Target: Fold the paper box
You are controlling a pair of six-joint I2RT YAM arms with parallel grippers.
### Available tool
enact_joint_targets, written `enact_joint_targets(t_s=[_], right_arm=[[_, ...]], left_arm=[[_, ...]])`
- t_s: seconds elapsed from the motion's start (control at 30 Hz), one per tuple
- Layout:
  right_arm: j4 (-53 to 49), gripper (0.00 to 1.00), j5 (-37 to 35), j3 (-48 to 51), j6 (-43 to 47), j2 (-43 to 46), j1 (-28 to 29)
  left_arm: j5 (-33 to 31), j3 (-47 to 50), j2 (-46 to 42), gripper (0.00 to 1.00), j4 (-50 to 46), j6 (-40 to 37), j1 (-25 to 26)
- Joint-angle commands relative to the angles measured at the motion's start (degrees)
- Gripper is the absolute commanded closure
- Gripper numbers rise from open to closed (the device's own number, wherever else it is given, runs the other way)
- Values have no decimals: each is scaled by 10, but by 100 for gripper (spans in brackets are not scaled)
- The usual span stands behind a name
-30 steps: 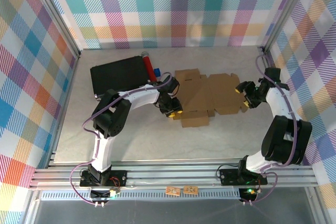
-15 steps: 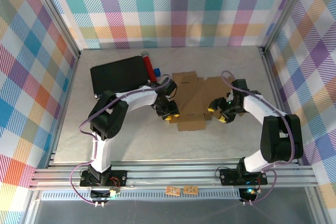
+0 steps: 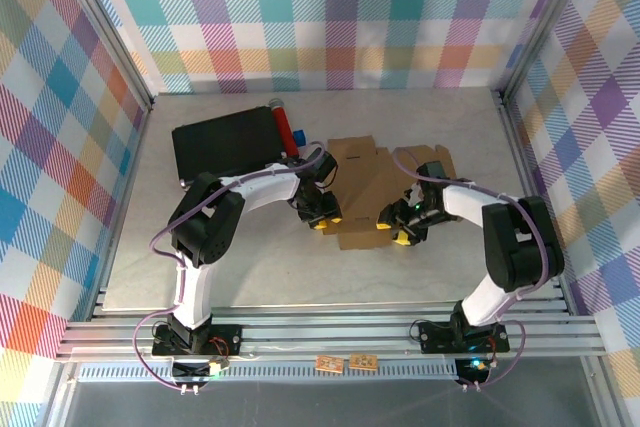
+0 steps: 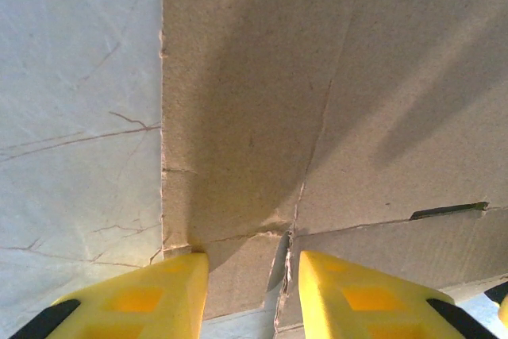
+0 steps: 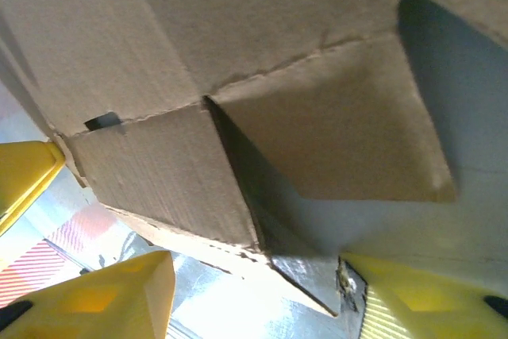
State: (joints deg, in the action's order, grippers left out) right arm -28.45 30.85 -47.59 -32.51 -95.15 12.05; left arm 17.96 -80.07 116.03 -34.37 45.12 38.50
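Two grippers flank the paper box [image 3: 362, 185] in the top view. It lies mid-table, mostly flat, near the black case [image 3: 225, 147], which has a red cylinder [image 3: 285, 125] along its right edge. Left gripper [image 3: 325, 219] sits at the box's near-left corner. Right gripper [image 3: 396, 228] is at the near-right edge, where the near flap looks raised off the table [image 3: 250, 267]. Judging by that, step in hand = folding the near flap up along its crease while the left arm pins the base.

Left wrist view: yellow fingers [image 4: 135, 299] are apart, straddling a die-cut slit at the card's edge, not pinching. Card is matte brown and fibrous, w/ pressed score lines and one narrow slot. Table is pale grey, scuffed.

Right wrist view: fingers [image 5: 103, 291] are partly apart, w/ a lifted flap corner between them and shadow beneath. Cut edges look ragged. Next move prob. needs the jaws to close on that flap, then swing it inward about the crease w/o dragging the sheet. Thin card should bend easily but may buckle off-line.
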Motion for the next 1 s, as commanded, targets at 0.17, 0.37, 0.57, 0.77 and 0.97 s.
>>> enact_joint_targets(t_s=[0.17, 0.37, 0.57, 0.77, 0.97], right_arm=[[24, 55, 63, -13, 32, -21, 2], [42, 67, 91, -17, 10, -10, 1], [9, 80, 82, -30, 5, 9, 2], [-10, 78, 83, -37, 5, 27, 2], [-19, 72, 62, -53, 17, 8, 2]], left_arm=[[-13, 8, 5, 64, -37, -7, 4], [-18, 4, 5, 64, -41, -9, 4], [-33, -11, -3, 63, -56, -16, 4], [-35, -22, -2, 63, -65, -27, 4], [-30, -20, 1, 63, -65, -30, 4]])
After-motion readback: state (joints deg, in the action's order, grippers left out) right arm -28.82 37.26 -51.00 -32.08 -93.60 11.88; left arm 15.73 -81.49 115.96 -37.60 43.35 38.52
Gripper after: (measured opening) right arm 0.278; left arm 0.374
